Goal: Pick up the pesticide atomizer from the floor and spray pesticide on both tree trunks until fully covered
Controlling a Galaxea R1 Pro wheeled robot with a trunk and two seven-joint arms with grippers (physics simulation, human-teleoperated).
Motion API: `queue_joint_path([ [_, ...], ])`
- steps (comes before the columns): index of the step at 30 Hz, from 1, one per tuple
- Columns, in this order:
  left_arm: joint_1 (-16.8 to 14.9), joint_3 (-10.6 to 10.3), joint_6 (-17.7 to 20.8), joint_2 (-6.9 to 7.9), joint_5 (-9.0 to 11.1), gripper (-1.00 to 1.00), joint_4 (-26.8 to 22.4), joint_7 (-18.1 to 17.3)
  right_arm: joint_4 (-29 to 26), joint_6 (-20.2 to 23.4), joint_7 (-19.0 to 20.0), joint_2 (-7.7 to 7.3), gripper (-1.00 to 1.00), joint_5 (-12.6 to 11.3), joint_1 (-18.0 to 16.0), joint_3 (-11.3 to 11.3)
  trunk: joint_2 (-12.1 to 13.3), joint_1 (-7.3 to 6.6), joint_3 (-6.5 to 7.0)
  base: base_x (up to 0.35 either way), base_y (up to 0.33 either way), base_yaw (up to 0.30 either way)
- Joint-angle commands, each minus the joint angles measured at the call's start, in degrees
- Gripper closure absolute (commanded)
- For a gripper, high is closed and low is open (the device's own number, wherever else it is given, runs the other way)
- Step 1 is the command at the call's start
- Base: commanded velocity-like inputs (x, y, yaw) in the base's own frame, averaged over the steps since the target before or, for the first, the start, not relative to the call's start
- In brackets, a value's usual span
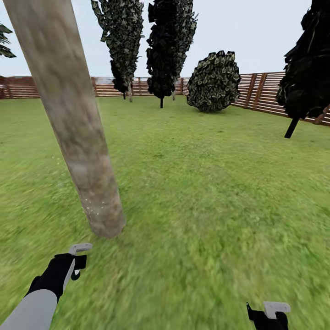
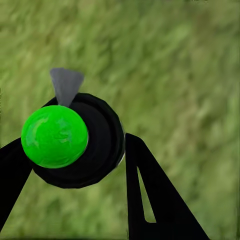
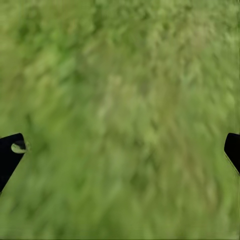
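Beside tree trunk (image 1: 73, 123), left gripper (image 1: 79, 261) low — clamping pesticide atomizer (image 2: 80, 142)

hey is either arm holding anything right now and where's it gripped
The left gripper holds the pesticide atomizer, its fingers clamped on the dark round body. The right gripper is open over grass, empty.

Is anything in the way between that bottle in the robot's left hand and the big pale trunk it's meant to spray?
Nothing visible is. The left gripper holds the pesticide atomizer just short of the tree trunk, with bare lawn between them. A few whitish specks already dot the bark near its base.
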Motion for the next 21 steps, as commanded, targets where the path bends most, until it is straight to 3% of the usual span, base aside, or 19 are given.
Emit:
queue_joint_path([
  [1,-0.1,0.2,0.2,-0.05,-0.4,1.0,-0.1,-0.3,0.0,-0.3,0.3,0.01,-1.0,0.3,0.0,-0.5,0.0,0.01,-0.05,0.159,-0.265,0.277],
  [13,-0.1,0.1,0.1,-0.13,-0.4,1.0,-0.1,-0.3,0.0,-0.3,0.3,0.01,-1.0,0.3,0.0,-0.5,0.0,0.01,-0.05,0.169,-0.26,0.269],
  [21,-0.1,-0.1,0.0,-0.14,-0.4,1.0,-0.1,-0.3,0.0,-0.3,0.3,-0.23,-1.0,0.3,0.0,-0.6,0.0,0.01,-0.05,0.204,-0.232,0.033],
])
